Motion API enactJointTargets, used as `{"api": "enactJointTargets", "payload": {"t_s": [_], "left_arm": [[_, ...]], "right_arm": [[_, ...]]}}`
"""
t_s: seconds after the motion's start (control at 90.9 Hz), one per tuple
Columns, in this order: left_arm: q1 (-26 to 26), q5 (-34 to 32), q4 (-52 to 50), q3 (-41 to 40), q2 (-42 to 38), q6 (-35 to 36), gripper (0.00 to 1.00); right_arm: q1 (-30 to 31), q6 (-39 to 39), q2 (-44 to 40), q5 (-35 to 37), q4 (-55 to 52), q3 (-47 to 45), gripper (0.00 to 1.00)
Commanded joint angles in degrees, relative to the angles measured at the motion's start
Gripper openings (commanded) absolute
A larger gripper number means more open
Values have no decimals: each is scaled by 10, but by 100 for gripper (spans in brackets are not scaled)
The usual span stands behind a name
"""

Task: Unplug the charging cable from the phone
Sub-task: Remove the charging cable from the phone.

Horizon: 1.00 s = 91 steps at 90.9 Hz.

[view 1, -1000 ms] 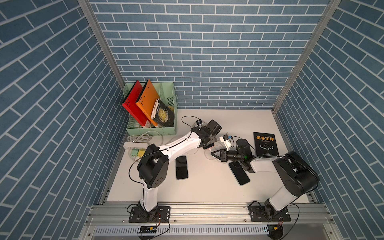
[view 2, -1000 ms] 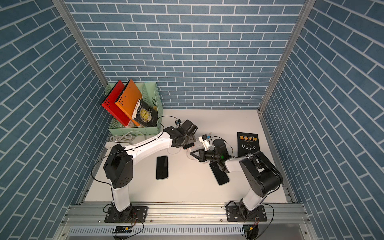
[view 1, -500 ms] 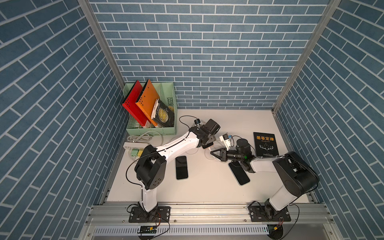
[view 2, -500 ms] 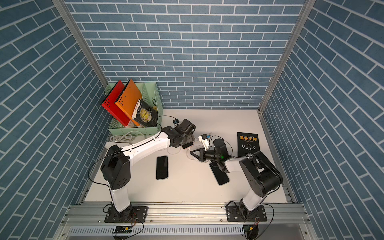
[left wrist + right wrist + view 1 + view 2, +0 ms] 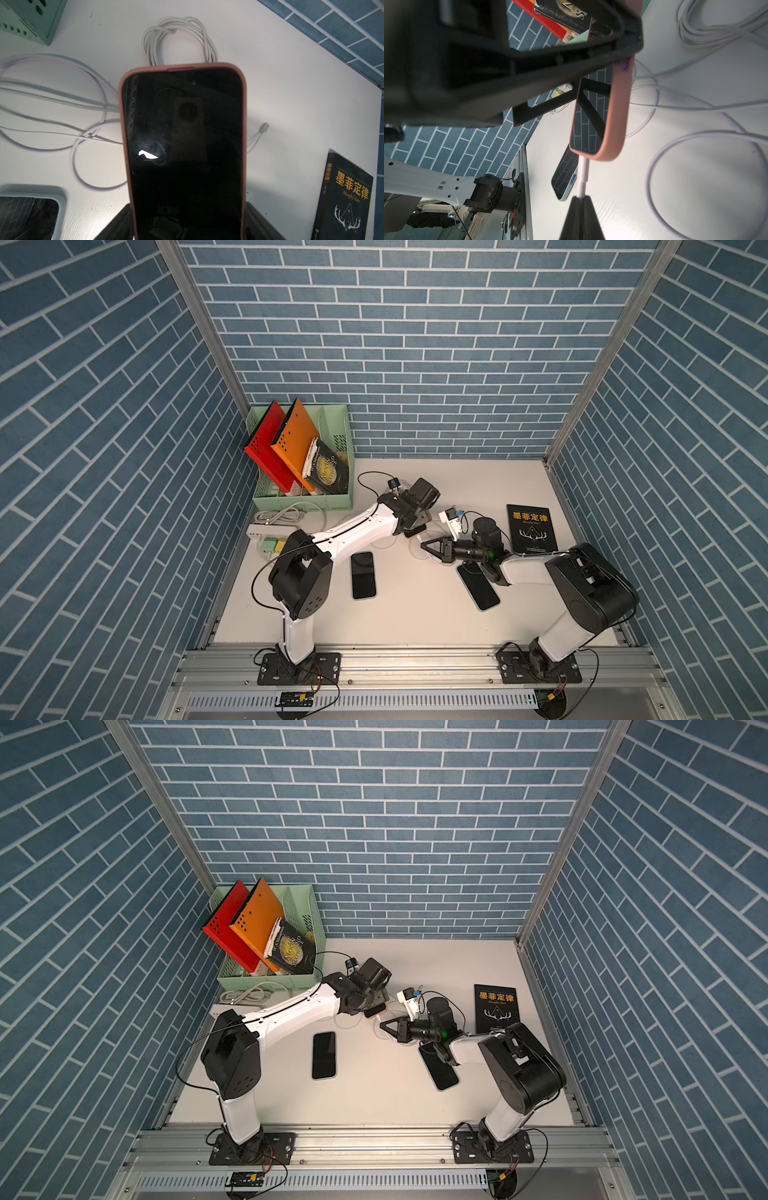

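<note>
1. Right now the phone (image 5: 600, 108) (pink case, dark screen) sits near the middle of the table (image 5: 415, 614), towards the back. It looks lifted off the surface and tilted, and the left gripper (image 5: 187, 220) is clamped across its two long sides.
2. The charging cable (image 5: 582, 174) is seated in the phone's bottom edge. The right gripper (image 5: 580, 200) is pinched shut on the white collar just below the plug, very near the case.
3. To do this step well, I judge the right arm should draw straight back along the plug's own line, away from the phone. The left arm should keep the phone rigid so that it does not follow.
4. A sideways or twisting pull would lever the plug in its port. The hold is on a thin, smooth collar, so the fingertips could slide down the cord instead of freeing it.
5. Loose white cord (image 5: 148, 49) lies in coils and loops on the table beneath and beside the phone, so there seems to be enough slack. A second phone (image 5: 564, 176) lies flat just beyond the plug.
6. Compared with a second ago, very little differs. Both grips match and the plug is seated as before. Only the left arm's elbow has shifted slightly, so the pull looks barely begun.
</note>
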Motion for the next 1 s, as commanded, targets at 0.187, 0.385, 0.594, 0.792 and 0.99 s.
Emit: {"api": "enactJointTargets", "payload": {"t_s": [0.187,0.385,0.594,0.792,0.99], "left_arm": [[17,-38,12,-3,-28,7,3],[16,-37,12,-2,-28,8,3],[17,-38,12,-1,-27,9,3],[22,-35,12,3,-28,9,2],[27,-35,10,4,-30,11,2]], "right_arm": [[3,-11,-3,-11,-10,-7,0],[3,-10,-1,-10,-12,-3,0],[3,-11,2,-12,-11,0,0],[3,-12,6,-15,-12,2,0],[3,-12,8,-15,-10,4,0]]}}
